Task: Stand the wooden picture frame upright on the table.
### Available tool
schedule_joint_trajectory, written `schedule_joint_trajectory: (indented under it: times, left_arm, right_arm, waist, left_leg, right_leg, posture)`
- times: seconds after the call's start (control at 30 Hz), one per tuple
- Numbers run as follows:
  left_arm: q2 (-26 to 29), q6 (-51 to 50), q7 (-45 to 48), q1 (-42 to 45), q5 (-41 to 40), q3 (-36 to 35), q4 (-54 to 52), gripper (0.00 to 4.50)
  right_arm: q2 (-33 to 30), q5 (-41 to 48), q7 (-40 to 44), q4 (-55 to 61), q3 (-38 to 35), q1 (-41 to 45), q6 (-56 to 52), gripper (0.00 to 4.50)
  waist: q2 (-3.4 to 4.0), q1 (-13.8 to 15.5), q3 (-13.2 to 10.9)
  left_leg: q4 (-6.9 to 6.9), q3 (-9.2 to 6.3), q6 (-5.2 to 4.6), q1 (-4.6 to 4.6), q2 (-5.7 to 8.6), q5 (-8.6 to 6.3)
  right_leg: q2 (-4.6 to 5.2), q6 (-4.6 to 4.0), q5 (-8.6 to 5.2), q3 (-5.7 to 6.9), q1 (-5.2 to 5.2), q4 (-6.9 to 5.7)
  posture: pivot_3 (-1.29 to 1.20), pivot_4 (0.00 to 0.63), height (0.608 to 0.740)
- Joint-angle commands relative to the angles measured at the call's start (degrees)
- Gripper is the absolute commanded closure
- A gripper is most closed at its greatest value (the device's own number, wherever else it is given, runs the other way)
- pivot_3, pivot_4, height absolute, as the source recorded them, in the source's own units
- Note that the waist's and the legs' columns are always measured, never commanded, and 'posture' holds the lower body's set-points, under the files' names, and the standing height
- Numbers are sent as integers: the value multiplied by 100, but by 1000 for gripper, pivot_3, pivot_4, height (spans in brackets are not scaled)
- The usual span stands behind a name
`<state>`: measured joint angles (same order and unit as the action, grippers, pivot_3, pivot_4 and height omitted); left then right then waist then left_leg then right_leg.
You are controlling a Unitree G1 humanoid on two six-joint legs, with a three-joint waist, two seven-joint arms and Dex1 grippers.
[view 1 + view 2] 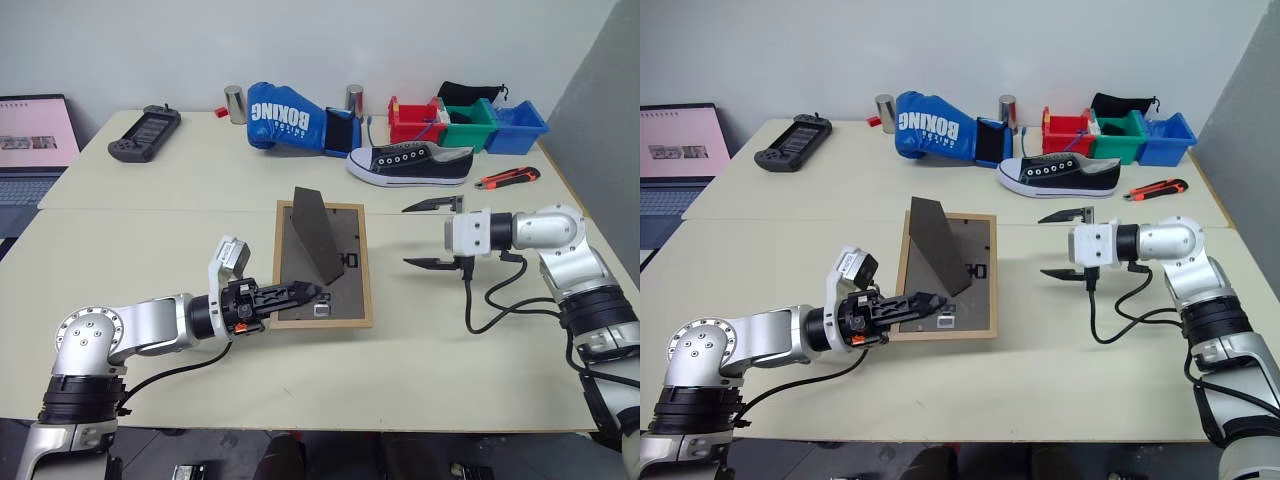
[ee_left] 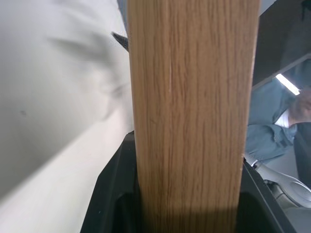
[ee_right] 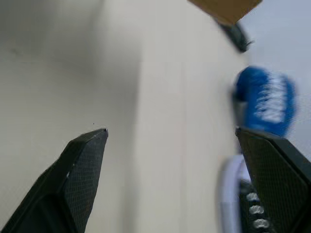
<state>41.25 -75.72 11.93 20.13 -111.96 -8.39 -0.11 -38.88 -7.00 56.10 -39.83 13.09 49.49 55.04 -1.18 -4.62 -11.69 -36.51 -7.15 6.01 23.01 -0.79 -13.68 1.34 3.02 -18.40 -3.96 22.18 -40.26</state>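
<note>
Reaching level across the near part of the table (image 1: 150,200), the left arm comes in from about 8 o'clock with its gripper (image 1: 300,294) pointing toward 3 o'clock, fingers clamped on the near left corner of the wooden picture frame (image 1: 322,262); in the left wrist view the light-wood rail (image 2: 189,116) runs straight up between the two black fingers (image 2: 109,194). The right arm bends in from 4 o'clock, its gripper (image 1: 432,234) aimed toward 9 o'clock at the frame's right edge, a little apart from it, jaws spread wide with nothing between them.

The frame is held up over the table's centre, face down, its long axis running from 6 to 12 o'clock. Its light-wood border surrounds a dark grey backing, and the hinged prop (image 1: 316,234) stands raised off the back as a dark wedge, rising toward 12 o'clock. Dark markings show on the backing beside the prop.

At 12 o'clock along the far edge lie a blue boxing glove (image 1: 285,118) and a black sneaker (image 1: 412,163).
</note>
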Motion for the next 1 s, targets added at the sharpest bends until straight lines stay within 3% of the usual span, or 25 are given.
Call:
schedule_joint_trajectory:
  times: [0.03,0.23,0.43,0.67,1.0]
  left_arm:
    - [-14,-10,172,8,-104,-200,-141,3220]
    - [-89,-61,193,110,-104,-228,-21,3220]
    - [-126,-103,177,146,-104,-191,26,3220]
    - [-147,-119,156,143,-104,-203,23,3220]
    - [-217,-125,74,210,-104,-190,111,3220]
  right_arm:
    - [163,-974,-1205,-624,-270,488,1930,60]
    - [316,-3011,-2967,-709,-537,755,2828,60]
    - [323,-4844,-5070,-421,-212,923,2574,60]
    - [130,-5875,-6914,-520,541,1285,2159,60]
    - [195,-6638,-8697,-295,1602,1727,1701,60]
  waist:
    - [0,-3,0]
    - [0,-10,0]
    - [0,-4,0]
    - [0,-14,0]
    - [-1,-24,1]
  left_leg:
    - [0,0,1,-1,0,0]
    - [-1,-7,9,-9,-1,5]
    - [-4,-9,12,-8,4,7]
    - [-5,-7,14,-10,4,8]
    - [-8,-3,13,-10,7,8]
  right_leg:
    - [0,0,0,-1,1,0]
    - [-4,-1,0,-1,-2,-6]
    - [-2,-1,0,-4,0,-12]
    - [-2,-2,0,-8,4,-21]
    - [-1,-2,0,-13,8,-35]
  posture:
    - [0,150,740]
    - [0,150,740]
    - [0,150,740]
    - [0,150,740]
    - [0,150,740]
